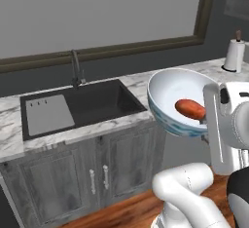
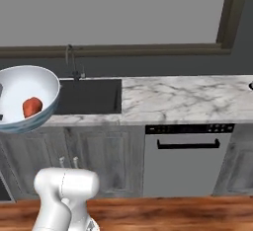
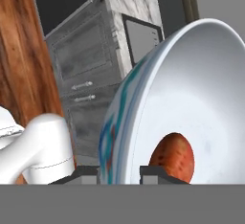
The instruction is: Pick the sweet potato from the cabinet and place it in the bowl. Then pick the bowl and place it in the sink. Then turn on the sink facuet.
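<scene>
One sweet potato (image 3: 173, 157) rides inside the bowl (image 3: 201, 89), which the gripper (image 3: 119, 173) holds pinched by its rim: in the hand view one dark fingertip (image 3: 83, 172) sits against the blue-patterned outside and the other against the white inside, right beside the reddish vegetable. Seen from the left base camera, the bowl (image 1: 171, 91) hangs tilted in the air in front of the counter edge, its opening turned toward the camera, with the sweet potato (image 1: 190, 108) lying low against the inner wall near the white hand. From the right base camera the bowl (image 2: 29, 84) shows at the left edge, the sweet potato (image 2: 32, 106) resting in its lower half. Beyond it, the black sink (image 1: 92, 104) is set into the white marble counter (image 2: 183, 99), with a grey drainboard panel (image 1: 47, 114) on its left side. Behind the basin stands the thin dark sink facuet (image 1: 76, 68), upright against the dark wall below the window frame (image 1: 107, 51). Farther right along the counter, a paper towel roll (image 1: 234, 55) stands on its holder, and a dishwasher front (image 2: 189, 161) sits under the marble.
</scene>
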Controlling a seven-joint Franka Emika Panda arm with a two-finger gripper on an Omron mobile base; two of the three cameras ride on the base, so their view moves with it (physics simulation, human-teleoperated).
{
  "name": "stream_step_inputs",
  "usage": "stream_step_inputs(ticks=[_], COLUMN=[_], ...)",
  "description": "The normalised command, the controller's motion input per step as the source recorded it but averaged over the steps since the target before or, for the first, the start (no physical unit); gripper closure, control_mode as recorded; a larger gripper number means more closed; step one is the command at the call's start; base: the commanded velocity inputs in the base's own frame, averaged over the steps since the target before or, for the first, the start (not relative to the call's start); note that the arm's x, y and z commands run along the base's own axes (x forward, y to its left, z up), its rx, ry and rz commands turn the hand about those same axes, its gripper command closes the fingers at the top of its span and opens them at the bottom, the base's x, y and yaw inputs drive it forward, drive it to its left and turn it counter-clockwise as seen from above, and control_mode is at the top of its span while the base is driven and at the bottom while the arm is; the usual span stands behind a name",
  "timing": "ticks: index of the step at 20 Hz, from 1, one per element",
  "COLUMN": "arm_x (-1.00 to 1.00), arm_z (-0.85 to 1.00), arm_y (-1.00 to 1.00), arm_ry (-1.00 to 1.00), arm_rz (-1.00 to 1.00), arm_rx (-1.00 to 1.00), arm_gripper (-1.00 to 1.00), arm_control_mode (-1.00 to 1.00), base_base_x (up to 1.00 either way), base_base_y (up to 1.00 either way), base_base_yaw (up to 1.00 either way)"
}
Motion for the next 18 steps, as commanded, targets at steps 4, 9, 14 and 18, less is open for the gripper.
stream_step_inputs(ticks=[4,9,14,18], arm_x=[0.0,0.0,0.0,0.0], arm_z=[0.0,0.0,0.0,0.0], arm_y=[0.0,0.0,0.0,0.0], arm_ry=[0.0,0.0,0.0,0.0], arm_rz=[0.0,0.0,0.0,0.0], arm_rx=[0.0,0.0,0.0,0.0], arm_gripper=[1.0,1.0,1.0,1.0], arm_control_mode=[1.0,1.0,1.0,1.0], base_base_x=[0.56,0.61,0.41,0.3], base_base_y=[0.08,0.0,-0.27,-0.36], base_base_yaw=[0.31,0.25,0.05,0.0])
